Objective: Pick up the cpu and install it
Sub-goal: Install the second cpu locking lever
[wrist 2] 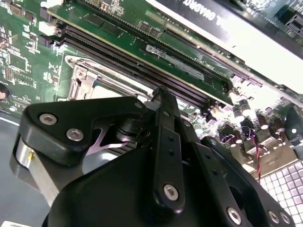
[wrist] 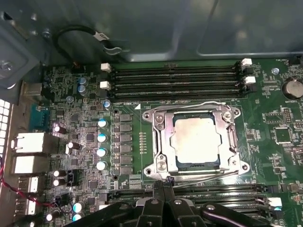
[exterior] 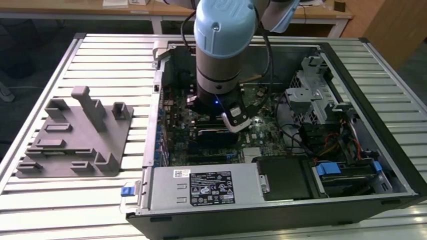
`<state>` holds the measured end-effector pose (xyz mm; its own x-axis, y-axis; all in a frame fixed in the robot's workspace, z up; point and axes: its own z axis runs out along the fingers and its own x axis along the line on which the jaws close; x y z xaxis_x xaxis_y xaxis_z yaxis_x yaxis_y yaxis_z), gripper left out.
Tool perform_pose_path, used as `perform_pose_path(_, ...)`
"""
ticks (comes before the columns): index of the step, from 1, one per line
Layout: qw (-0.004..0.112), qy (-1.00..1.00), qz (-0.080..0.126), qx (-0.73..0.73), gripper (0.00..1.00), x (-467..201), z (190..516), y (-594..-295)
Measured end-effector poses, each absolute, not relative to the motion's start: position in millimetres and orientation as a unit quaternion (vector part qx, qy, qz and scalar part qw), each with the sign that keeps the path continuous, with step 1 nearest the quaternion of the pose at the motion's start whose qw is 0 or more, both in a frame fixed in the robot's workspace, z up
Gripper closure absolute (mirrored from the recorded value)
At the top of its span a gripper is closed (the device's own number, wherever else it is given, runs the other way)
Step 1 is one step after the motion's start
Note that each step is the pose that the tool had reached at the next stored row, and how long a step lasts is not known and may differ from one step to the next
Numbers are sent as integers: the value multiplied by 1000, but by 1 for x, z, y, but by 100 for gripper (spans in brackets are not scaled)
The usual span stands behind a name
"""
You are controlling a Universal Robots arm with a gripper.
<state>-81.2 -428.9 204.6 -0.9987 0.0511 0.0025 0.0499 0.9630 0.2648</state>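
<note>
One arm is working deep inside the open pc case (exterior: 347,165), its gripper (wrist: 163,189) low over the motherboard (wrist: 85,118) at frame centre in the exterior view. In the first wrist view we see the cpu (wrist: 196,140) already lying in its socket (wrist: 158,163), centre-right of the frame, silvery top up, metal frame around it; the gripper tips sit just below the socket's lower edge, apparently pinched together w/ nothing between them, so we read it as closed and empty. The thin retention lever (wrist: 208,105) looks unlatched, though we can't be sure. Our worry, as a judgement: if the cpu isn't fully flat in the socket, any press from the gripper could bend pins; the tips are also near the RAM slots (wrist: 175,75) and small capacitors (wrist: 101,137), so a sideways slip could knock components. In the exterior view's left, a grey fixture tray (exterior: 73,140) sits on the ribbed metal worktop (exterior: 40,200), well apart from the case. Behind, at the upper edge of the frame, we see wooden desks (exterior: 87,10), and a wooden panel at the upper right corner.
</note>
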Motion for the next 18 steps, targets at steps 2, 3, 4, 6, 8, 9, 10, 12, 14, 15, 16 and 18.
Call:
perform_pose_path(2,2,991,134,25,89,-82,204,-429)
perform_pose_path(3,2,991,135,25,89,-83,203,-429)
perform_pose_path(4,2,990,136,25,89,-84,202,-429)
perform_pose_path(6,2,990,138,25,89,-84,201,-429)
perform_pose_path(8,2,990,140,25,89,-84,199,-429)
perform_pose_path(9,2,990,141,25,89,-84,199,-429)
perform_pose_path(10,2,990,142,25,89,-84,198,-429)
perform_pose_path(12,2,989,144,25,89,-84,198,-429)
perform_pose_path(14,2,989,145,25,89,-84,197,-429)
perform_pose_path(15,2,989,146,25,89,-85,197,-429)
perform_pose_path(16,2,989,147,25,89,-85,196,-429)
perform_pose_path(18,2,988,152,26,89,-85,195,-429)
